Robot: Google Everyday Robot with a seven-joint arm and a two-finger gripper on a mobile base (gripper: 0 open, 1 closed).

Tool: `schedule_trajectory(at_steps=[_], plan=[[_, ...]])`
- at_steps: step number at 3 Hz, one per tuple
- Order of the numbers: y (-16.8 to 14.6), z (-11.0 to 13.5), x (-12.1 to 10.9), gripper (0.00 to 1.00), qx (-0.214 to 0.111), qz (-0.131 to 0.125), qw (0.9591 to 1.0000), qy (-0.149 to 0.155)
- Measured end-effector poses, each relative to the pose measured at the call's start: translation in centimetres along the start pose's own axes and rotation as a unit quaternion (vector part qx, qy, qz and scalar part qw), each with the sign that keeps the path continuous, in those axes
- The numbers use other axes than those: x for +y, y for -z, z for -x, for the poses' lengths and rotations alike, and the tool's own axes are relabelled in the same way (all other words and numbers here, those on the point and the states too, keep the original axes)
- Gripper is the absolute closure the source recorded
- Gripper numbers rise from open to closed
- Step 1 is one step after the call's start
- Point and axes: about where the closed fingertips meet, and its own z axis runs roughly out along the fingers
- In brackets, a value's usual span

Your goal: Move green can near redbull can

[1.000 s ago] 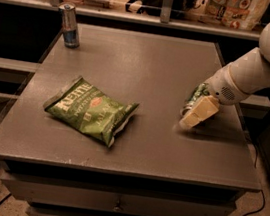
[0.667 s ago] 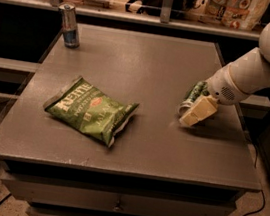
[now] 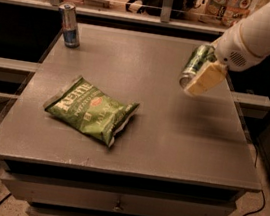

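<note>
My gripper (image 3: 199,75) is shut on the green can (image 3: 194,64) and holds it tilted in the air above the right half of the grey table (image 3: 172,131). The cream fingers (image 3: 206,78) cover the can's right side. The redbull can (image 3: 68,24) stands upright at the table's far left corner, well away from the green can.
A flat green chip bag (image 3: 92,109) lies on the left middle of the table. A railing (image 3: 139,14) and shelves with stored goods run behind the far edge. Drawers (image 3: 116,201) sit under the front edge. Cables lie on the floor at both sides.
The green can lay on the table at the right with the gripper on it. Now it is lifted off the surface and carried a little up and leftward.
</note>
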Motion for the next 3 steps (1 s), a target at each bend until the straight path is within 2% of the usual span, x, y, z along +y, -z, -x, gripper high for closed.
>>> schedule_trajectory(at_steps=[1, 2, 3], plan=[[2.9, 3.8, -2.3, 1.00, -0.025, -0.031, 0.9985, 0.036], [4.2, 5.1, -3.2, 1.00, -0.037, -0.045, 0.9973, 0.044], [3.8, 5.4, -2.8, 1.00, -0.047, -0.037, 0.9974, 0.039]])
